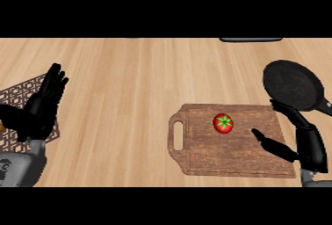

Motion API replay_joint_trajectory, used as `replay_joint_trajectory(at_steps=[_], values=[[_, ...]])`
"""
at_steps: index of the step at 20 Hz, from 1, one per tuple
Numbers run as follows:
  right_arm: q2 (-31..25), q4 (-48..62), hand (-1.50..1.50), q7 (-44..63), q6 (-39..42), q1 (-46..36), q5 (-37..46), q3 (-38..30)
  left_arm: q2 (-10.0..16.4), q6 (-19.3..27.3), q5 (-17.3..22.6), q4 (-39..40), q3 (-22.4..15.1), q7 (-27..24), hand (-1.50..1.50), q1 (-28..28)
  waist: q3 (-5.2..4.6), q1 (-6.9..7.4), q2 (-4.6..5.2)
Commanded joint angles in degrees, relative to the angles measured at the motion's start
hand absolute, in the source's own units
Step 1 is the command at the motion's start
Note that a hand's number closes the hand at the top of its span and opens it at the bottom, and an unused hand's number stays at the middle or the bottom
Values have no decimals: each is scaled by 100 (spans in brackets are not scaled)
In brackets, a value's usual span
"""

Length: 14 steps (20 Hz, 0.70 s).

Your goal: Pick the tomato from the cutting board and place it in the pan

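Note:
A red tomato (223, 123) with a green stem star lies on the brown wooden cutting board (207, 154), near its far middle. A black pan (293, 84) sits just past the board's far right corner, its handle running off the right edge. My right hand (304, 143) hovers over the board's right side with fingers straight and thumb spread toward the tomato, a short gap away from it, holding nothing. At the left edge my left hand (39, 107) rests open with fingers up.
A dark lattice mat (16, 94) lies under and behind the left hand at the counter's left edge. A dark object (250, 39) shows at the far edge, top right. Bare wooden counter (130, 88) spans the middle.

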Motion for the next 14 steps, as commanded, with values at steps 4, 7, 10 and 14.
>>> replay_joint_trajectory(at_steps=[4, 7, 10, 14], values=[[-1016, -2328, -150, 1021, -221, 1545, 716, -10, -251, 166, -112, -1, -69, 181, 0, 16, -18, -24, -28], [-1906, -2794, -150, 1976, 418, 1516, 892, -111, -261, 151, -157, 83, -44, 29, 0, 74, -31, -2, -20], [-2564, -3400, -150, 3047, 1029, 1489, 866, -205, -348, 229, -269, 168, -108, 32, 0, -69, -37, 10, -6], [-2859, -3890, -150, 4493, 1565, 741, 408, -617, -300, -76, -166, 94, -42, 73, 0, -29, -11, 170, 12]])
